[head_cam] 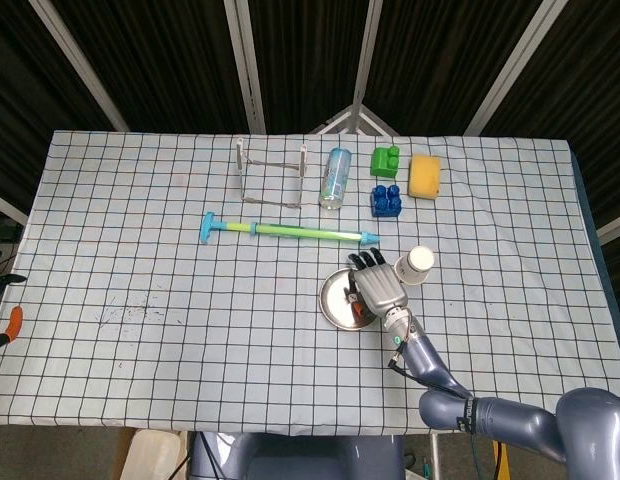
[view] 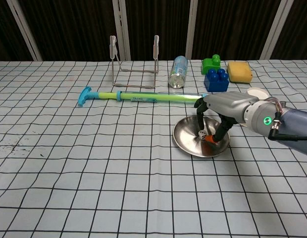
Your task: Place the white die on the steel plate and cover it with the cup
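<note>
The small white die (view: 199, 133) lies inside the round steel plate (view: 185, 140). The right hand (view: 220, 109) hovers above it, the die between thumb and finger. Next, it probably must grasp the white paper cup (head_cam: 417, 264) just beside.

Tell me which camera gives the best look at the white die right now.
The chest view: the white die shows lying inside the steel plate, between the fingers of the right hand. In the head view the right hand covers that side of the plate, so the die is hidden.
</note>
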### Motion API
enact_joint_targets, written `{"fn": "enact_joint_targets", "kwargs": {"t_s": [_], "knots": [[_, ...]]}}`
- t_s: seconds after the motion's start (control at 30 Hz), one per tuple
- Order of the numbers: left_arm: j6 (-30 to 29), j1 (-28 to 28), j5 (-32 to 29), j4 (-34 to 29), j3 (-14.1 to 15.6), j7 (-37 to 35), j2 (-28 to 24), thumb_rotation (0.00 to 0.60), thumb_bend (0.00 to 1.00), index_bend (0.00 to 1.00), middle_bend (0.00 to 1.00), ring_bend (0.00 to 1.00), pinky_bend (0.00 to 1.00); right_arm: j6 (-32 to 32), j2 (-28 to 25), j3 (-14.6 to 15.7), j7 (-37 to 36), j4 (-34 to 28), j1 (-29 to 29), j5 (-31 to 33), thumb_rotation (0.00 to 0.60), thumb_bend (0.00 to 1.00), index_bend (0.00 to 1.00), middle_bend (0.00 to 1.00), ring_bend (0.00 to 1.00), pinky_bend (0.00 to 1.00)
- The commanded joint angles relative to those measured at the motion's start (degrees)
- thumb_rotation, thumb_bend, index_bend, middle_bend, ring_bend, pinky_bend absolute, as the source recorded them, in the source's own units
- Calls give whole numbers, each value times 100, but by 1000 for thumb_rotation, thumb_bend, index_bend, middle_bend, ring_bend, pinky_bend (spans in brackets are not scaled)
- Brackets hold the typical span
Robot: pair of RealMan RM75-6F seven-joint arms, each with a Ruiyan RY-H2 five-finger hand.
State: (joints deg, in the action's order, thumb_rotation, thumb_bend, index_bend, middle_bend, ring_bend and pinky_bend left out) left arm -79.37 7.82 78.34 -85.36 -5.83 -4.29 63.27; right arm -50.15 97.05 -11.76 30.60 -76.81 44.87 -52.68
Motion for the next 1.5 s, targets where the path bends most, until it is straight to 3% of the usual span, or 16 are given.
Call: {"fn": "enact_joint_targets", "kwargs": {"t_s": [0.03,0.13,0.47,0.67,1.27,1.5], "knots": [[2,1,-5,2,-2,-4,0,600,672,277,0,0,95,106,-123,24,157,-148,53,210,600,212,74,82,42,0],[11,6,1,0,4,3,2,600,672,277,0,0,95,74,-181,1,252,-261,90,356,600,152,4,76,41,0],[-5,0,6,8,1,-29,-4,600,672,277,0,0,95,-313,-579,-263,42,-697,82,269,600,140,0,74,42,0],[-10,-1,24,4,12,-28,-4,600,672,277,0,0,95,-623,-786,-491,-361,-584,-17,76,600,140,5,76,54,0],[-12,-1,5,-24,20,75,13,600,672,277,0,0,95,-348,-1116,-275,-415,-333,-135,423,600,182,184,247,107,0],[16,14,-18,-12,13,98,25,600,672,277,0,0,95,-381,-1114,-291,-458,-195,-127,457,600,282,275,360,153,0]]}}
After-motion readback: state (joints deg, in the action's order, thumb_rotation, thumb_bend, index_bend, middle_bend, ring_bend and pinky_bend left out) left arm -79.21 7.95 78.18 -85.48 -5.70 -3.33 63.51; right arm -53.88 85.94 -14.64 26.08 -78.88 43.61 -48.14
